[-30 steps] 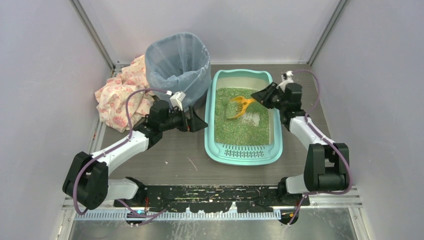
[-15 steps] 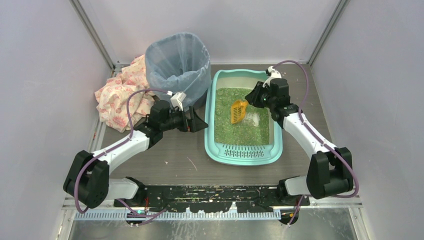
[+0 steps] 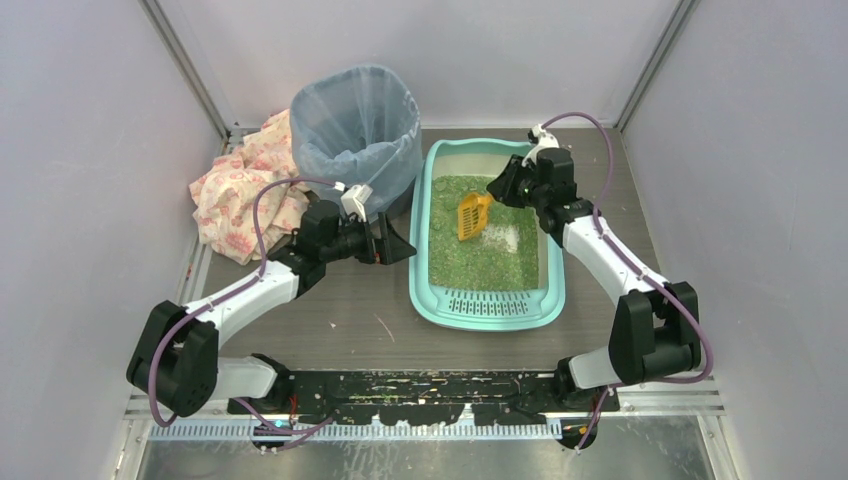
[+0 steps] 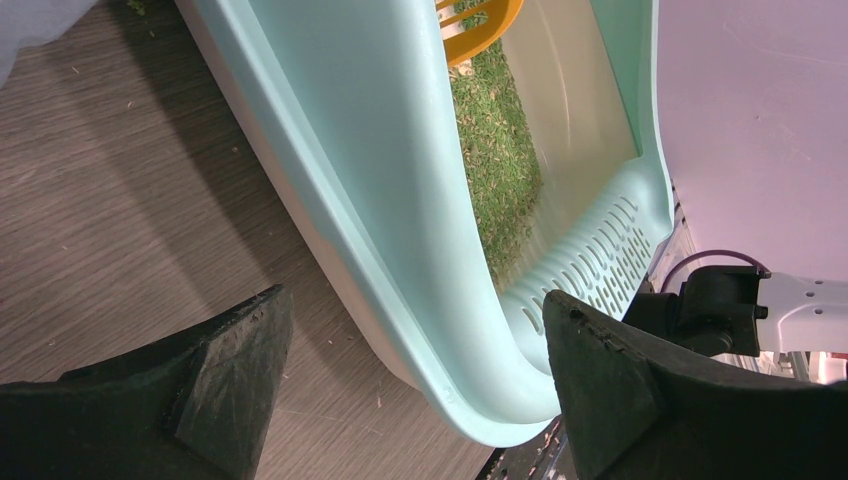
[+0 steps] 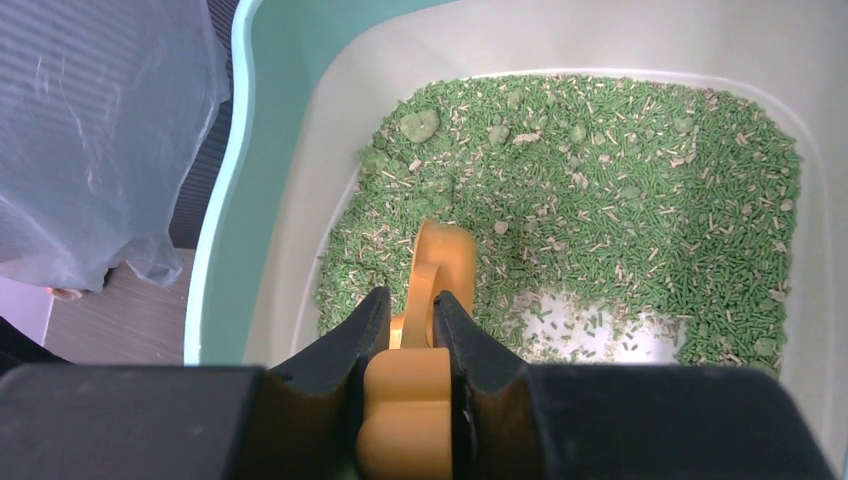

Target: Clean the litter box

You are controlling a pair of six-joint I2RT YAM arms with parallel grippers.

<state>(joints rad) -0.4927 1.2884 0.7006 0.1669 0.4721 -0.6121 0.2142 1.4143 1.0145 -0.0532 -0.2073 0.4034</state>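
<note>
teal rectangular plastic litter box (image 3: 490,303), long axis near-far, grate nearest, right gripper (image 5: 410,300) clamps orange slotted scoop (image 5: 445,255), left gripper (image 3: 400,245) spread wide, right wrist alone shows clumps (image 5: 420,125)

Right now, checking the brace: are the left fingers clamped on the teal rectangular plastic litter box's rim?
No, the left fingers gape wide, not pressing the litter box.

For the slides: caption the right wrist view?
Right gripper grips the orange scoop over green litter in the litter box, bagged bin alongside.

Bag-lined bin (image 3: 356,120) beside crumpled floral cloth (image 3: 240,185)
</note>
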